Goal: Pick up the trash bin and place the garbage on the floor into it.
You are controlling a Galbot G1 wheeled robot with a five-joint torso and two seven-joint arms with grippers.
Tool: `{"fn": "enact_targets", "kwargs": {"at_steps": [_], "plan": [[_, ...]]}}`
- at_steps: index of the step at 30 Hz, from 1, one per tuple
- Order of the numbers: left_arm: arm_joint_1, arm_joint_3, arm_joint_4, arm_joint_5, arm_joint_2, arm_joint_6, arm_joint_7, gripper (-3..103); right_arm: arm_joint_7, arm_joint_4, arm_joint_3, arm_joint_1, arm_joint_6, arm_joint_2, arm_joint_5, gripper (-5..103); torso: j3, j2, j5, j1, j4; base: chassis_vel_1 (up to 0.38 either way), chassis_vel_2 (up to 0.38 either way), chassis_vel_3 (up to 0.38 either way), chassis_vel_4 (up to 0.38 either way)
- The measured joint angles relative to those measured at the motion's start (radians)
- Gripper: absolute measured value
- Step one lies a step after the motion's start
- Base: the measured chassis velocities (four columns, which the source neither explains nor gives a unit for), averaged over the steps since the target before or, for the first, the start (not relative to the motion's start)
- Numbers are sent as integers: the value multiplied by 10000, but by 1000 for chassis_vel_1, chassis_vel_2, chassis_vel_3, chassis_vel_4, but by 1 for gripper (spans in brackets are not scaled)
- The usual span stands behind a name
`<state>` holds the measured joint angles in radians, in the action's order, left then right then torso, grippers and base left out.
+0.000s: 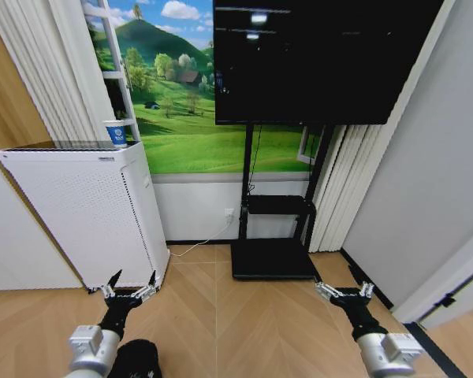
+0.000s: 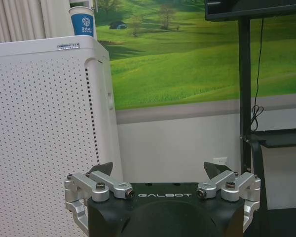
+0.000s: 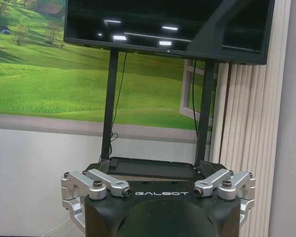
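Both arms are held low over the floor (image 1: 244,315), left tool (image 1: 129,282) and right tool (image 1: 344,290) spread open, gripping nothing.

At the bottom left of the head view we see a dark rounded shape (image 1: 136,358) cut off by the lower edge and partly covered by the left arm; we cannot tell what it is. The television (image 1: 323,59) runs off the top edge. In the left wrist view the white perforated appliance (image 2: 39,138) is cut by the left edge, and the print on the paper cup (image 2: 82,20) is too small to read. In the right wrist view the stand's shelf (image 3: 148,169) sits partly behind the gripper body.
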<state>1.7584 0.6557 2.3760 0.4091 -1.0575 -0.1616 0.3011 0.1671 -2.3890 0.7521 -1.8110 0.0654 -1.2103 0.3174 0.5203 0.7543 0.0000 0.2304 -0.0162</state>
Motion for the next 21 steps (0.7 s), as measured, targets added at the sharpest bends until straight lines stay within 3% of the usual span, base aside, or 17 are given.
{"fn": "enact_targets", "kwargs": {"at_steps": [11, 21], "plan": [[-1, 0, 0, 0, 0, 0, 0, 100, 0, 0, 0, 1, 0, 0, 0, 100, -3, -10, 0, -1, 0, 12, -8, -9, 12], [-1, 0, 0, 0, 0, 0, 1, 100, 0, 0, 0, 0, 0, 0, 0, 100, -7, -12, -3, -5, 1, 173, -168, -156, 165]]}}
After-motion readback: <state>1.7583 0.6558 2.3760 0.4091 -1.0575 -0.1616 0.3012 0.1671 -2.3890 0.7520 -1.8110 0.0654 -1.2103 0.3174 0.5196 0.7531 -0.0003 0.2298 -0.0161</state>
